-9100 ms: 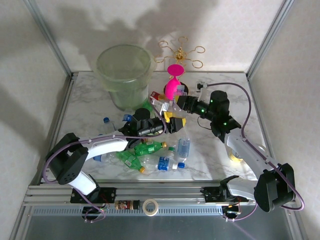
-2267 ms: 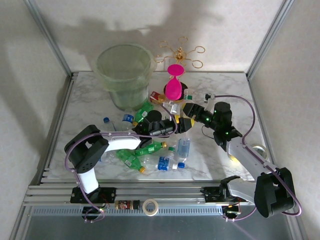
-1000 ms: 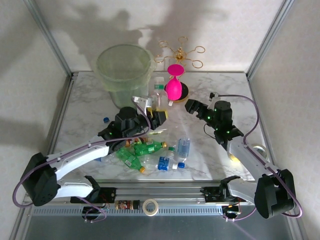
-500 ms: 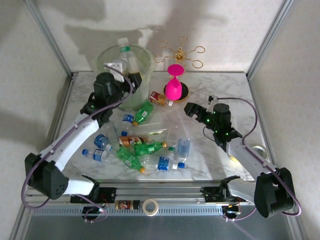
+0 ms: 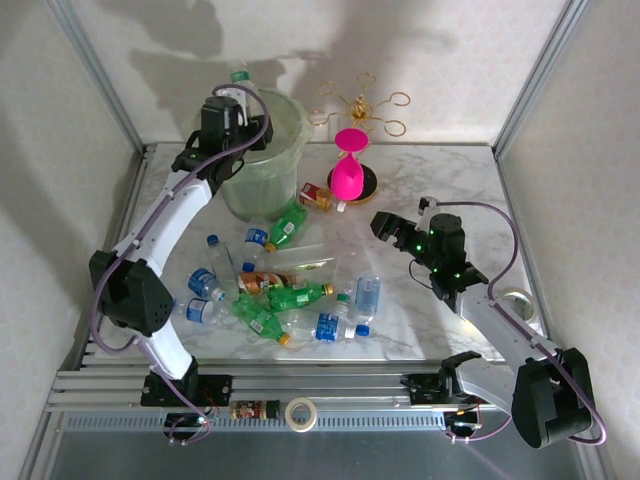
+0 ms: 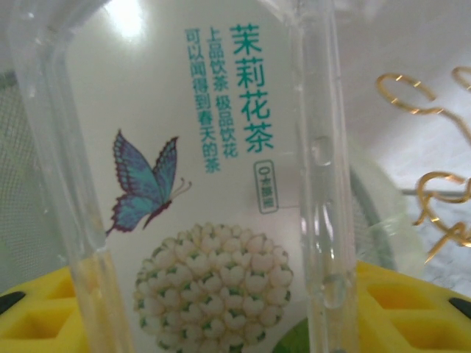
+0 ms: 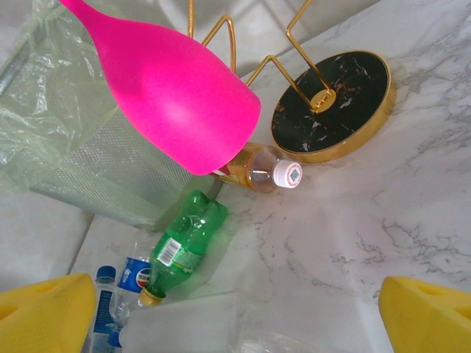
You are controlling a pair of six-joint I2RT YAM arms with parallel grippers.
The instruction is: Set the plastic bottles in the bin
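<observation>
The left gripper (image 5: 236,102) clamps a clear bottle (image 6: 221,184) (butterfly label) above the bin (image 5: 283,140); the right gripper (image 5: 386,226) gapes wide over the table (image 5: 450,180).

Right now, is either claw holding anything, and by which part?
The left claw grips a clear, white-labelled bottle across its labelled body, above the bin. The right claw is open and holds nothing.

The overhead camera looks down from behind onto the white marbled table (image 5: 450,180). The left wrist view sits tight against a clear white-labelled bottle (image 6: 213,184). The right wrist view faces a pink hourglass-shaped object (image 7: 176,95) (upper centre overhead).
</observation>
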